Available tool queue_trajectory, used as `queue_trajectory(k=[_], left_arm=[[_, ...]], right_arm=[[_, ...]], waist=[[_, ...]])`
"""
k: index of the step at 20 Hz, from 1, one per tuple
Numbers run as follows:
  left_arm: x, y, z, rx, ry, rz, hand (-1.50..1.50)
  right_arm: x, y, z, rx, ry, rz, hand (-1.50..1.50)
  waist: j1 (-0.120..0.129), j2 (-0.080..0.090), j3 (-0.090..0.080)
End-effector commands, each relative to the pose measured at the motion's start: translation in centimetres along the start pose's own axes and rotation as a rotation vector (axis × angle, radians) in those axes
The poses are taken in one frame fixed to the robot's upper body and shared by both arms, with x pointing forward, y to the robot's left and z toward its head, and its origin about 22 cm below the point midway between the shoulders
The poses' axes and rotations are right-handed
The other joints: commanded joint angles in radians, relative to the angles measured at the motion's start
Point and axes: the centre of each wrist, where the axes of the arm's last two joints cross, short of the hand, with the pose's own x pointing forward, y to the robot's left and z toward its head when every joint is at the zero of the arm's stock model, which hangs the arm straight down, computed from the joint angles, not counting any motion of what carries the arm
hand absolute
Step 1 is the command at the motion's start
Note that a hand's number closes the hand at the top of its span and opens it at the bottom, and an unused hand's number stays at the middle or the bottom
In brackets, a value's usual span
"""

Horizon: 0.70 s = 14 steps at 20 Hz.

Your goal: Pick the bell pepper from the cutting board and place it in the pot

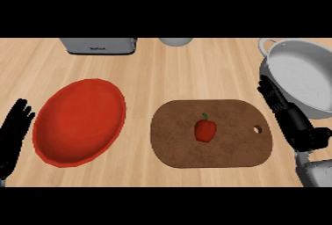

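Here, bell pepper (205, 130) on cutting board (211, 138), apart from right hand (293, 123) fingers (271, 94)

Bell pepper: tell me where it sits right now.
In the head view the bell pepper lies near the middle of the brown cutting board, right of centre on the counter, between the red plate and the pot.

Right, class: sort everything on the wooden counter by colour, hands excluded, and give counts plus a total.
Red: 2 — large red oval plate, small red bell pepper
Brown: 1 — brown wooden cutting board
Grey or silver: 3 — silver metal pot, grey toaster, grey rounded object
Total: 6
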Motion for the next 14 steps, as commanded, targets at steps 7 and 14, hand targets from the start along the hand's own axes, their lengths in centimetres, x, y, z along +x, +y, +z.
queue_trajectory(k=[7, 14], left_arm=[[-1.1, -6.7, -0.3, -0.289, 0.095, -0.009, 0.0], [-2.4, -9.9, 0.3, -0.381, 0.163, 0.005, 0.0]], right_arm=[[-1.8, -0.7, 0.7, -0.26, 0.274, 0.568, 1.5], [3.4, 11.1, -0.7, -0.793, -0.259, 0.287, -1.5]], waist=[[-0.075, 0.032, -0.022], [-0.054, 0.014, 0.012]])
